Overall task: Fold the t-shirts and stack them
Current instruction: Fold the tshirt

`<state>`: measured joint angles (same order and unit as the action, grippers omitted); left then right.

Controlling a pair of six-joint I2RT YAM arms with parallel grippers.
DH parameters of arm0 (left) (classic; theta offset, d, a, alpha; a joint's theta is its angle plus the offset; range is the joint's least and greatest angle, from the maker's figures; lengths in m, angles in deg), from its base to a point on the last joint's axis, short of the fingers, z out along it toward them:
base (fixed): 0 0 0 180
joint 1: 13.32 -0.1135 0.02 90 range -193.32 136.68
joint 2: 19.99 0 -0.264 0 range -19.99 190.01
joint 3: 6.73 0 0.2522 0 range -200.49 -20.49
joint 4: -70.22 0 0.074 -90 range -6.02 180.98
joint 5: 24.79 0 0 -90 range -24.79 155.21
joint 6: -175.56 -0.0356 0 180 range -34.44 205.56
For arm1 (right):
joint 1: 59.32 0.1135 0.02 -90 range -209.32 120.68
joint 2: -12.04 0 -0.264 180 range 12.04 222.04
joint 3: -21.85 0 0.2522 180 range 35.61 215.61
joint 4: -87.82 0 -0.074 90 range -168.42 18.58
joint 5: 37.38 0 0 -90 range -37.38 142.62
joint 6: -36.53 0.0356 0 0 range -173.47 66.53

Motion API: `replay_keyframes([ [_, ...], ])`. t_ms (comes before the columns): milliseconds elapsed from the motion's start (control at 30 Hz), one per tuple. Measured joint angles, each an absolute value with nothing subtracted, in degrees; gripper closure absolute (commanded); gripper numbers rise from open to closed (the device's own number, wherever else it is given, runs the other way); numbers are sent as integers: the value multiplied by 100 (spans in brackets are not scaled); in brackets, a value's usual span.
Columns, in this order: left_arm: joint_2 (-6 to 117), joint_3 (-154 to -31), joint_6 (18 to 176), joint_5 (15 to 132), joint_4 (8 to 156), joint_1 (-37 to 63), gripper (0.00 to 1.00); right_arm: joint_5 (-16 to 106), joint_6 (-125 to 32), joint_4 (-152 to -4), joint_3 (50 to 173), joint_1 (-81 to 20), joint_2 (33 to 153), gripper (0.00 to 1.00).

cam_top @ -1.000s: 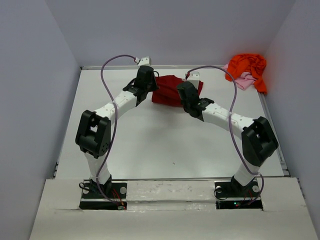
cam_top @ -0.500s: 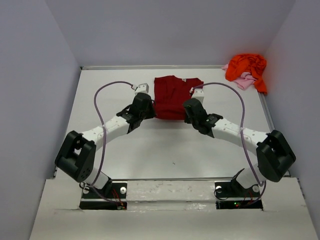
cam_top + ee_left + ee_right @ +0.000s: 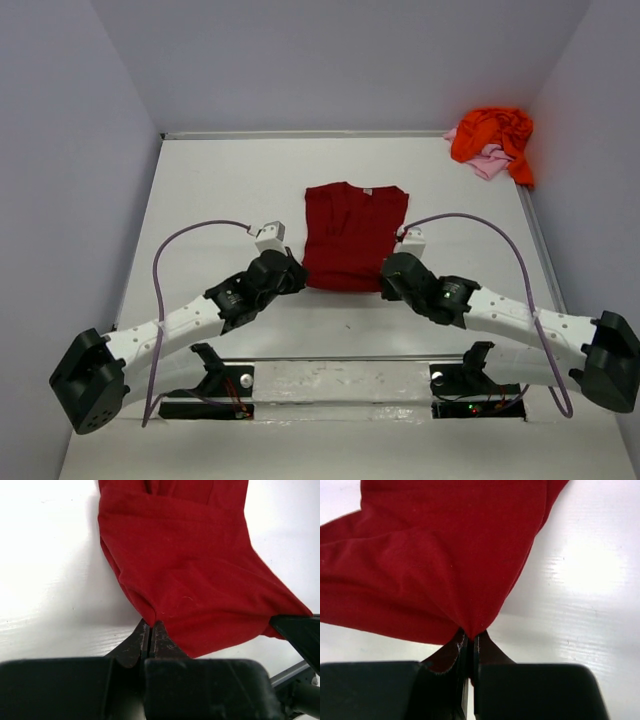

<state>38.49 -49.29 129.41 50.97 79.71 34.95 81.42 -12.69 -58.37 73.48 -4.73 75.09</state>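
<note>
Crimson t-shirt (image 3: 352, 235) (soft cloth), roughly rectangular.

Left gripper (image 3: 151, 626) and right gripper (image 3: 469, 636) tightly closed, low, level, side by side

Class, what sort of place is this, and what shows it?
Probably a robotics lab cell: left arm and right arm mounted at a white table, plain walls boxing it in, a dark red t-shirt as practice cloth.

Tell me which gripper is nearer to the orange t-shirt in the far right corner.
Right. The right gripper pinches the dark red t-shirt's near right corner, well short of the orange t-shirt; the left gripper pinches its near left corner, farther away.
</note>
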Motion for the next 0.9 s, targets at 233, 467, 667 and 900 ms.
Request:
replay_keyframes([
  [233, 3961, -5220, 12939, 4743, 8032, 3539, 100, 8701, -959, -5478, 7321, -417, 6652, 100],
  [467, 5856, -7213, 12262, 4564, 7835, 3113, 100, 9903, -1484, -5727, 8143, -563, 7817, 100],
  [667, 7370, -8846, 11792, 4638, 7687, 2449, 89, 9726, -2150, -6927, 8810, -1818, 9410, 91],
  [900, 8754, -9884, 11586, 4710, 7665, 1948, 1, 9499, -2815, -7480, 10213, -2795, 11356, 32],
])
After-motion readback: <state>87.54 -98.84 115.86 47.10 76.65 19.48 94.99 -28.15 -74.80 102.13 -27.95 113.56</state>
